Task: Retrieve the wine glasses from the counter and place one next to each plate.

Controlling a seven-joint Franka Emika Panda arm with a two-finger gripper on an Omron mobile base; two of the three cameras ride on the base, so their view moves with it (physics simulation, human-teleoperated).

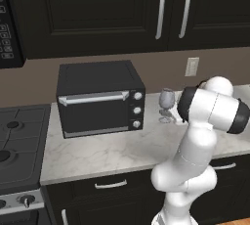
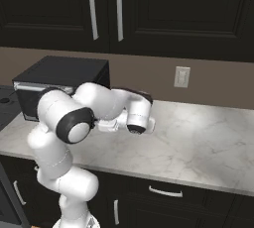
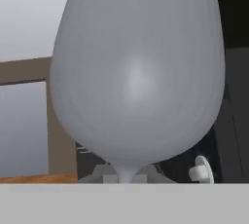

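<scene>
From my left base view, a wine glass [image 1: 167, 104] stands upright on the counter [image 1: 112, 153] near its back edge, beside the toaster oven [image 1: 99, 98], its stem straight up and down. From my hand view, the glass [image 3: 136, 77] is right in front of my pincer, whose tips are pinched nearly shut, I think on its stem.

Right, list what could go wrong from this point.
The gripper appears shut low on the thin stem of the wine glass, beneath a much wider bowl, so the glass could tilt or slip when lifted.

The toaster oven stands close beside the glass on the counter; a sideways swing might knock the bowl against it.
</scene>
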